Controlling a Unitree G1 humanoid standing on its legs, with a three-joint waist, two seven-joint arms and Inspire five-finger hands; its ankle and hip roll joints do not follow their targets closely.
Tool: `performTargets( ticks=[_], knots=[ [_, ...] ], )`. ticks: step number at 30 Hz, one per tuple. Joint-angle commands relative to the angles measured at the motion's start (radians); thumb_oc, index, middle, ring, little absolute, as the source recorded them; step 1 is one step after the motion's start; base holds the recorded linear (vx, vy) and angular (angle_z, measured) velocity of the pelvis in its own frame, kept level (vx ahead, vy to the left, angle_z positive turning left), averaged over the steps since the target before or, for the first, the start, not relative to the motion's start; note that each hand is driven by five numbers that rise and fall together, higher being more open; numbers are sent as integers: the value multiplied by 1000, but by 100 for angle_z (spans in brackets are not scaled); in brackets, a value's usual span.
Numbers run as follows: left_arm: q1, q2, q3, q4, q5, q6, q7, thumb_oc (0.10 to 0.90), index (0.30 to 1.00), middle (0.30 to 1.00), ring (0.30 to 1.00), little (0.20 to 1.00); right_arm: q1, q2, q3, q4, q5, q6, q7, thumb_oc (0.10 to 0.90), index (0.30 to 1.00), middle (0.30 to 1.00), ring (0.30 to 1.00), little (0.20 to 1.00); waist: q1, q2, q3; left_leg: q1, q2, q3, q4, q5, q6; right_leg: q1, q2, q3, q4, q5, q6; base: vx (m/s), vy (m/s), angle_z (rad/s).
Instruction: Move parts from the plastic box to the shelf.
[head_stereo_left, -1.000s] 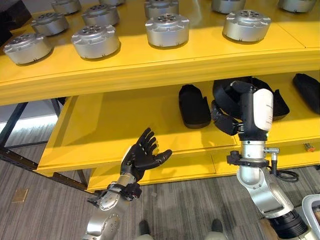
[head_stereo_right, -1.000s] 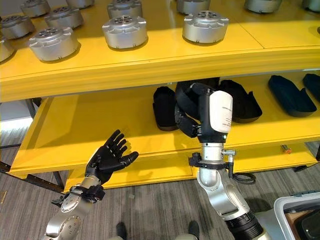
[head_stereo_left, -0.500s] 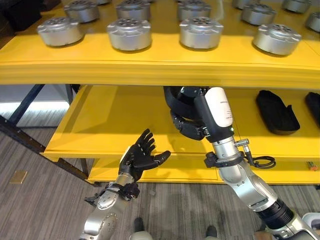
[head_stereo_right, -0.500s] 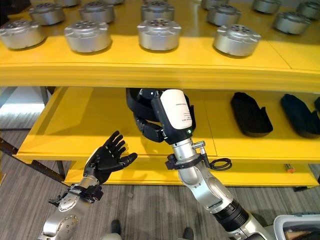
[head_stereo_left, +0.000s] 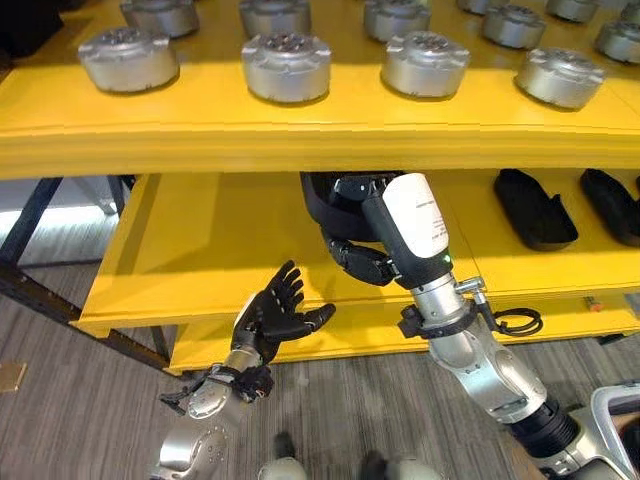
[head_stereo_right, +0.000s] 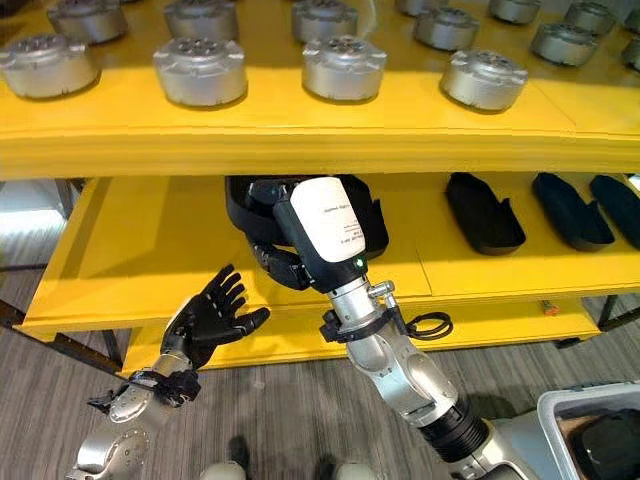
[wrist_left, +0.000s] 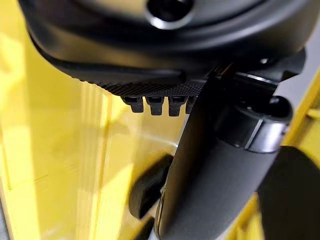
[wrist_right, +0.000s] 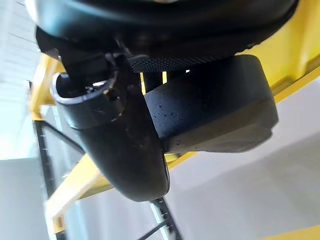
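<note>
R fingers: curled round black part, held over lower shelf | right hand: had carried it leftward along the shelf since a second ago; placement likely next | left hand: fingers spread, empty, still before shelf edge | silver parts: on upper shelf
</note>
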Motion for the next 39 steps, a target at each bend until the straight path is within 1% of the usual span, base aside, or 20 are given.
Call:
performTargets(
  ticks=[1, 4, 8, 10, 11, 12, 14, 15, 16, 17, 18, 19, 21, 22, 23, 25, 26, 31, 34, 39],
  knots=[
    [-88, 14, 20, -58, -13, -109, -101, 900, 1000, 1000, 1000, 1000, -161, 64, -38, -71, -73, -90, -153, 400, 300, 300, 300, 300, -3, -14, -67, 60, -152, -55, 6, -142, 81, -12, 29, 77, -19, 38, 55, -55, -38, 83],
    [-60, 5, 11, -62, -1, -118, -95, 900, 1000, 1000, 1000, 1000, -102, 72, -12, -19, -104, -125, -207, 400, 300, 300, 300, 300, -12, -9, -83, 84, -159, -63, -11, -138, 72, 54, 33, 102, -117, 63, 49, 55, -82, 32],
    [-79, 3, -6, -36, 3, -130, -87, 900, 1000, 1000, 1000, 1000, -97, 73, 27, 49, -135, -151, -281, 400, 300, 300, 300, 300, -19, 0, -82, 67, -168, -46, 31, -159, 72, 57, 30, 98, -115, 50, 34, -22, -131, -4],
    [-80, -1, -12, -36, 1, -143, -64, 900, 1000, 1000, 1000, 1000, -98, 71, 31, 58, -135, -147, -290, 400, 300, 300, 300, 300, -24, 5, -73, 60, -174, -23, 83, -188, 74, 59, 22, 84, -106, 41, 22, -78, -140, 7],
    [-78, -5, -15, -41, 3, -149, -62, 900, 1000, 1000, 1000, 1000, -100, 63, 29, 57, -136, -144, -290, 400, 300, 300, 300, 300, -20, -3, -56, 12, -177, -31, 220, -214, 62, 66, 1, 85, -105, 48, 11, -94, -79, 5],
    [-63, -9, -10, -60, 10, -146, -47, 900, 1000, 1000, 1000, 1000, -123, 67, 32, 74, -118, -129, -270, 400, 300, 300, 300, 300, -18, -4, -41, -25, -118, -44, 289, -194, 39, 66, -5, 97, -81, 37, 1, -71, -9, 9],
    [-48, -6, -8, -63, -3, -162, -36, 900, 1000, 1000, 1000, 1000, -133, 65, 36, 80, -95, -131, -252, 400, 300, 300, 300, 300, -21, -1, -46, -4, -68, -60, 230, -160, 21, 60, -5, 101, -69, 27, 1, 17, 172, -25],
    [-31, -1, -3, -65, -17, -180, -26, 900, 1000, 1000, 1000, 1000, -139, 58, 40, 80, -79, -143, -230, 400, 300, 300, 300, 300, -21, 3, -52, 13, -9, -91, 172, -88, -6, 58, -12, 105, -65, 17, 0, 64, 257, -39],
    [-27, 0, -1, -67, -23, -185, -24, 900, 1000, 1000, 1000, 1000, -143, 54, 43, 78, -73, -144, -221, 400, 300, 300, 300, 300, -20, 4, -53, 14, 16, -105, 156, -53, -19, 58, -17, 104, -64, 13, -2, 77, 434, -27],
    [-19, -8, -1, -58, -36, -189, -49, 900, 1000, 1000, 1000, 1000, -158, 36, 52, 55, -56, -131, -180, 400, 300, 300, 300, 300, -21, 12, -48, -22, 122, -112, 133, 84, -60, 64, -43, 92, -51, -5, -5, 33, 342, -29],
    [-21, -10, -2, -53, -35, -191, -56, 900, 1000, 1000, 1000, 1000, -161, 33, 52, 47, -58, -127, -168, 400, 300, 300, 300, 300, -25, 13, -46, -29, 137, -110, 132, 101, -66, 65, -48, 88, -46, -9, -7, 15, 398, -30],
    [-27, -14, -10, -44, -32, -196, -60, 900, 1000, 1000, 1000, 1000, -170, 24, 50, 41, -57, -134, -148, 400, 300, 300, 300, 300, -34, 19, -43, -30, 158, -92, 120, 97, -68, 59, -66, 75, -28, -21, -6, -3, 216, -16],
    [-34, -18, -22, -32, -37, -208, -55, 900, 1000, 1000, 1000, 1000, -183, 7, 51, 29, -42, -131, -123, 400, 300, 300, 300, 300, -40, 33, -40, -19, 170, -80, 103, 95, -74, 45, -88, 62, 5, -33, -2, 24, 311, -4],
    [-39, -23, -37, -17, -50, -222, -47, 900, 1000, 1000, 1000, 1000, -197, -5, 53, 18, -24, -112, -87, 400, 300, 300, 300, 300, -50, 52, -39, -8, 175, -63, 100, 99, -80, 32, -98, 49, 39, -49, -11, 37, 324, 9],
    [-40, -24, -40, -13, -52, -225, -46, 900, 1000, 1000, 1000, 1000, -200, -7, 54, 19, -21, -107, -84, 400, 300, 300, 300, 300, -51, 56, -39, -5, 172, -63, 99, 97, -81, 30, -98, 48, 44, -51, -12, 81, 343, 14],
    [-38, -31, -45, 8, -64, -216, -65, 900, 1000, 1000, 1000, 1000, -208, -13, 48, 48, -29, -84, -68, 400, 300, 300, 300, 300, -47, 74, -50, 20, 134, -91, 77, 76, -83, 38, -105, 53, 43, -42, -3, 154, 259, 33],
    [-35, -33, -45, 9, -59, -215, -70, 900, 1000, 1000, 1000, 1000, -208, -17, 43, 47, -30, -79, -65, 400, 300, 300, 300, 300, -46, 76, -53, 24, 128, -96, 71, 73, -83, 41, -106, 54, 36, -38, -1, 137, 187, 36],
    [-25, -34, -47, -23, -59, -198, -56, 900, 1000, 1000, 1000, 1000, -207, -29, 14, 34, -24, -65, -39, 400, 300, 300, 300, 300, -43, 79, -58, 36, 110, -106, 58, 64, -84, 55, -106, 54, 12, -29, 5, 64, 63, 17],
    [-1, -30, -43, -73, -66, -161, -63, 900, 1000, 1000, 1000, 1000, -207, -42, -17, 0, -15, -34, -16, 400, 300, 300, 300, 300, -34, 76, -62, 49, 91, -111, 50, 40, -80, 63, -106, 50, -9, -22, 7, 57, 35, 2],
    [31, -20, -38, -86, -71, -156, -97, 900, 1000, 1000, 1000, 1000, -201, -58, -48, -23, -13, -5, -8, 400, 300, 300, 300, 300, -27, 74, -60, 57, 77, -106, 37, 19, -79, 67, -106, 49, -28, -13, 12, 18, 7, -1]
  ],
)
